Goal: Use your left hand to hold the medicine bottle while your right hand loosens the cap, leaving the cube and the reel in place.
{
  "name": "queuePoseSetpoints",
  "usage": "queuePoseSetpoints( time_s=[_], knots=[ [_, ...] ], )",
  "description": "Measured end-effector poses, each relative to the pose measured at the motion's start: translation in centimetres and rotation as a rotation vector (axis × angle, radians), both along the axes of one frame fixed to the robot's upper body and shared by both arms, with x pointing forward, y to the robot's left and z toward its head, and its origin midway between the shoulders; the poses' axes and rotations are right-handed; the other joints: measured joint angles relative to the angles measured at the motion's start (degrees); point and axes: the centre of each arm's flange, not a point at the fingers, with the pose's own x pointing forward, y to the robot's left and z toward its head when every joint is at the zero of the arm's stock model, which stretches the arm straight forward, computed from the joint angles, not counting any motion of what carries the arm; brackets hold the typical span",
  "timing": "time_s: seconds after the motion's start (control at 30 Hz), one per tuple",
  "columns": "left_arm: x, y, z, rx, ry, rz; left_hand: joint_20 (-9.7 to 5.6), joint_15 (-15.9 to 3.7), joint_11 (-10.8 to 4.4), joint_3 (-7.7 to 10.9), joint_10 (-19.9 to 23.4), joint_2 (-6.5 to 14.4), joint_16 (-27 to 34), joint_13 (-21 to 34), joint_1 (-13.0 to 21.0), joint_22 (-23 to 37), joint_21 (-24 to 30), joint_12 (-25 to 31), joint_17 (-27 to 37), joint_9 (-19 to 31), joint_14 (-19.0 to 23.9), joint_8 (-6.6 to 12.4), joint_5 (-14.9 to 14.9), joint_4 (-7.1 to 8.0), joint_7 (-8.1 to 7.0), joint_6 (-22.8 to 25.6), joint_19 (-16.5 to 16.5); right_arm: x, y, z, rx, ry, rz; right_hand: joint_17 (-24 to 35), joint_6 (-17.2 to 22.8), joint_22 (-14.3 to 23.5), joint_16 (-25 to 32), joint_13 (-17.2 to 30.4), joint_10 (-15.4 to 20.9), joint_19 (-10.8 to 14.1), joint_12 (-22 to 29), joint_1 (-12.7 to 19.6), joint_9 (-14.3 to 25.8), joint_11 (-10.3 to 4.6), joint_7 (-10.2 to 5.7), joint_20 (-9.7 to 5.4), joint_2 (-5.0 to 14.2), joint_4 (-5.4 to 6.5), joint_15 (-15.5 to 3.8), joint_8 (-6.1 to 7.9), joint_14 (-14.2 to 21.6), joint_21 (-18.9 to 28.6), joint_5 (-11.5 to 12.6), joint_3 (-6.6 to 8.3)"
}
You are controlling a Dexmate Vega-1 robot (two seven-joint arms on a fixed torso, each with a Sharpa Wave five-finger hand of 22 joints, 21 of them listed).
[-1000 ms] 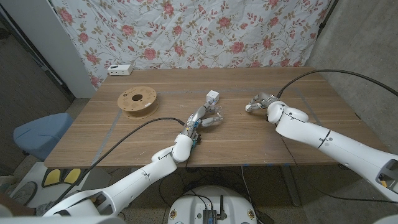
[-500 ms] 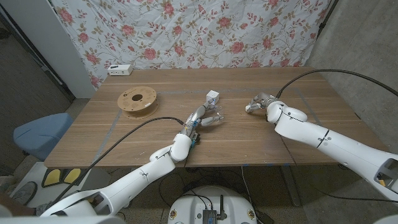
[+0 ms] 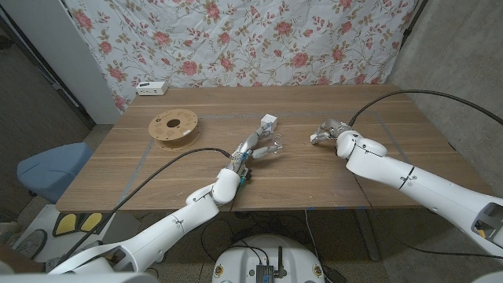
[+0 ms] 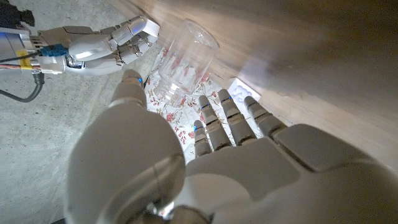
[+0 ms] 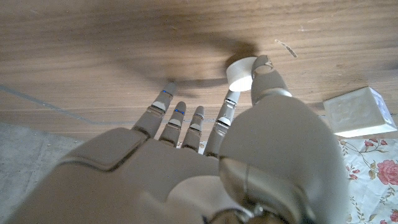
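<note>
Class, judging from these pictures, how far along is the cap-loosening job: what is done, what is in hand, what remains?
Done: the cap looks already off, well apart from the medicine bottle. In hand: the right hand pinches the cap, and the left hand is open around the bottle. The cube and the reel sit on the table untouched. Left: seemingly nothing.

Improvised robot test room: a wooden table [image 3: 330,181] stands before a floral bedsheet backdrop [image 3: 236,39], with bare concrete wall [image 3: 464,55] beside the backdrop.
</note>
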Motion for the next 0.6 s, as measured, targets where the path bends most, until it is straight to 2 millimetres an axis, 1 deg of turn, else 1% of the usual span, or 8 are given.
queuePoseSetpoints(
  time_s=[0.1,0.2,0.33,0.4,0.47,0.5,0.53,0.6],
  knots=[
    [-0.10,0.05,0.10,-0.005,0.000,-0.008,0.18,0.00,0.00,-0.08,0.0,0.0,0.0,0.0,0.0,0.0,0.0,0.0,0.0,0.0,0.0,0.00,0.0,0.09,0.00,0.0,-0.2,0.00,0.01,-0.10,0.000,0.001,-0.001,0.0,-1.0,0.0,0.0,0.0,-0.1,0.0,-0.2,-0.2,0.1,0.14,0.36,0.00,-0.21,0.00,0.00,-0.20,0.0,0.0,0.0,0.00],
    [-0.20,0.13,0.19,-0.009,-0.001,-0.012,0.18,0.20,0.25,-0.32,-0.2,0.3,0.0,0.0,-0.3,0.0,0.0,0.0,-0.1,0.0,-0.2,0.00,0.1,0.32,0.20,-0.2,-0.2,-0.03,0.00,-0.30,0.000,0.003,-0.003,0.0,-2.2,0.0,-0.3,0.0,-0.7,0.0,-0.3,-0.4,0.1,0.65,0.79,0.00,-0.36,0.00,0.00,-0.86,0.0,0.0,0.2,0.00],
    [-0.29,0.24,0.25,-0.013,-0.002,-0.016,-0.13,0.20,0.32,-0.32,-0.3,0.4,0.0,0.0,-0.4,0.0,0.0,0.2,-0.1,0.0,-0.2,0.00,0.5,0.32,0.20,-0.2,-0.5,-0.10,0.06,-0.45,0.001,0.003,-0.003,0.0,-4.1,0.0,-0.6,0.0,-1.4,0.0,-0.5,-0.8,0.1,0.52,0.87,0.04,-0.82,0.00,0.14,-1.67,-0.1,0.0,0.3,0.00],
    [-0.34,0.31,0.32,-0.016,-0.003,-0.016,-0.13,0.20,0.32,-0.32,-0.3,0.6,0.0,0.0,-0.6,0.0,0.0,0.2,-0.1,0.0,-0.2,0.00,0.5,0.32,0.20,-0.2,-0.5,-0.16,0.11,-0.58,0.002,0.004,-0.002,0.0,-4.7,-0.1,-0.7,0.0,-1.6,0.0,-0.5,-1.1,0.1,0.34,1.07,0.04,-1.07,0.00,0.17,-1.74,-0.7,0.0,0.3,0.00],
    [-0.36,0.33,0.34,-0.017,-0.003,-0.016,-0.13,0.20,0.32,-0.32,-0.3,0.6,0.0,0.0,-0.6,0.0,0.0,0.2,-0.1,0.0,-0.2,0.00,0.5,0.32,0.20,-0.2,-0.5,-0.20,0.12,-0.66,0.003,0.006,-0.001,0.0,-5.5,-0.1,-0.9,0.0,-2.2,-0.2,-0.5,-1.3,0.1,0.51,1.01,0.16,-1.31,0.00,0.51,-2.15,-1.2,0.0,0.3,0.00],
    [-0.36,0.34,0.35,-0.017,-0.003,-0.016,-0.13,0.20,0.32,-0.32,-0.3,0.6,0.2,0.0,-0.6,0.0,0.0,0.2,-0.1,0.0,-0.2,0.00,0.5,0.32,0.20,-0.2,-0.5,-0.20,0.12,-0.67,0.003,0.006,-0.001,0.0,-6.1,-0.1,-1.0,0.0,-2.6,-0.4,-0.5,-1.5,0.1,0.53,0.96,0.34,-1.52,0.00,0.29,-2.18,-1.3,0.0,0.3,0.00],
    [-0.36,0.36,0.38,-0.017,-0.003,-0.016,-0.13,0.20,0.32,-0.32,-0.3,0.6,0.2,0.0,-0.6,0.0,0.0,0.2,-0.1,0.0,-0.2,0.00,0.5,0.32,0.20,-0.2,-0.5,-0.25,0.11,-0.73,0.005,0.008,0.001,0.0,-6.7,-0.2,-1.0,0.0,-2.9,-0.5,-0.7,-1.7,0.1,0.85,1.16,0.39,-1.73,0.00,0.53,-2.55,-1.6,0.0,0.3,0.00],
    [-0.36,0.38,0.40,-0.017,-0.003,-0.016,-0.13,0.20,0.32,-0.32,-0.3,0.6,0.2,0.0,-0.6,0.0,0.0,0.5,-0.1,0.0,-0.2,0.00,0.5,0.32,0.21,-0.2,-0.5,-0.30,0.07,-0.75,0.006,0.008,0.002,0.0,-7.9,-0.2,-1.3,0.0,-3.7,-1.2,-0.9,-2.3,0.1,1.25,1.00,0.74,-2.32,0.16,0.93,-3.12,-2.4,0.0,0.3,-0.15]
  ],
)
